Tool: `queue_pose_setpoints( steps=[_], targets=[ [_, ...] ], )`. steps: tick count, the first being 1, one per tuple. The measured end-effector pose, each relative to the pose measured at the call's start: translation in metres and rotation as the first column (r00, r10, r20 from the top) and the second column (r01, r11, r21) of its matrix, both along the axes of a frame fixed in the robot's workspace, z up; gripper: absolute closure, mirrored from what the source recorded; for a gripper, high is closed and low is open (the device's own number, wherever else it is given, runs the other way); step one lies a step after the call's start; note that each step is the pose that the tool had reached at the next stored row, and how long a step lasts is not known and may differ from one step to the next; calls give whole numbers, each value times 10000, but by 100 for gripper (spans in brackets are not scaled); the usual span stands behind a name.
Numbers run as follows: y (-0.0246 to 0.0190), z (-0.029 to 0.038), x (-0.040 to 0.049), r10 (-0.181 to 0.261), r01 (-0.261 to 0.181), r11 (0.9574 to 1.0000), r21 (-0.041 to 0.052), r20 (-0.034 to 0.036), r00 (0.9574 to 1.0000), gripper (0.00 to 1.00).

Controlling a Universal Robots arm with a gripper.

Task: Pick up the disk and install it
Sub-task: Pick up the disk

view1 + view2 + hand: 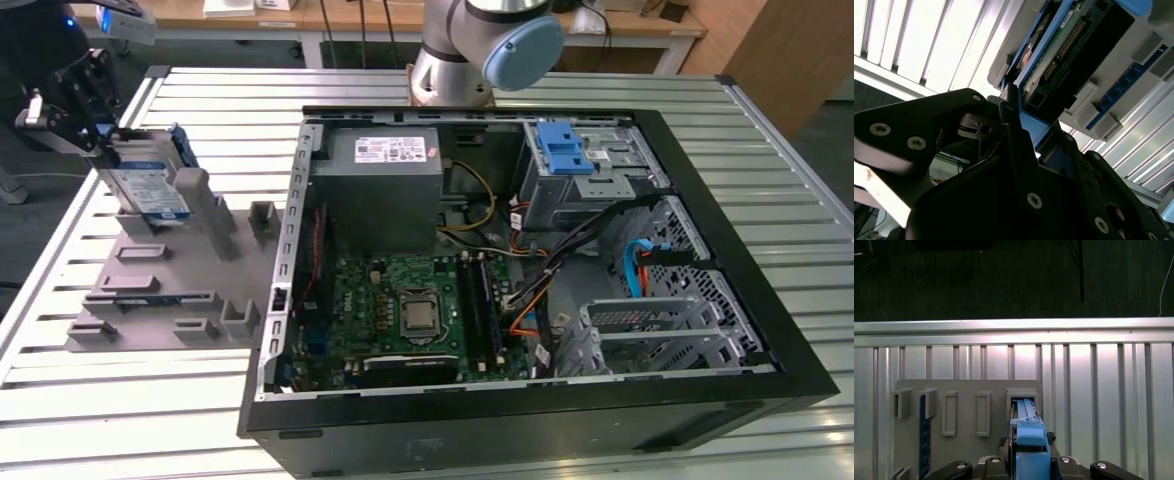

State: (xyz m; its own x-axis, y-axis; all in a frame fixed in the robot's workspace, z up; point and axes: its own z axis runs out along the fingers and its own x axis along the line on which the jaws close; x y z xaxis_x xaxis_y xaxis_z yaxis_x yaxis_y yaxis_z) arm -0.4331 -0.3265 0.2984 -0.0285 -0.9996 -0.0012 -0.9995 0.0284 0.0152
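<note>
- The disk (144, 185) stands up on its edge in a slot at one end of the grey holder (160, 300).
- The gripper (102, 145) is right on top of the holder's slot, at the top end of the disk.
- In the first wrist view the disk's blue frame (1030, 440) fills the gap between the two fingers. The pincer looks closed on the disk, one finger on each flat side.
- In the second wrist view one black finger (1009, 112) lies tight against the blue frame.
- I think the step in hand is to take the disk out of the holder.
- To do it well, the pull should go straight up along the slot walls (1024, 392). A tilt could jam the disk in the holder.
- The hold should stay firm and even. The blue frame is plastic and may bend or slip.
- The blue stick (925, 440) stands in another slot of the holder, well apart from the disk, so it should not get bumped.
- The open computer case (534, 405) lies just beside the holder, on the exterior view's right.
</note>
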Motion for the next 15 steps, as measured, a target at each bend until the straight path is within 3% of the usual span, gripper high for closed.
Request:
queue_pose_setpoints(
  steps=[15],
  targets=[
    [0,60,0,0,0,10000,1,-1,10000,64]
  ],
)
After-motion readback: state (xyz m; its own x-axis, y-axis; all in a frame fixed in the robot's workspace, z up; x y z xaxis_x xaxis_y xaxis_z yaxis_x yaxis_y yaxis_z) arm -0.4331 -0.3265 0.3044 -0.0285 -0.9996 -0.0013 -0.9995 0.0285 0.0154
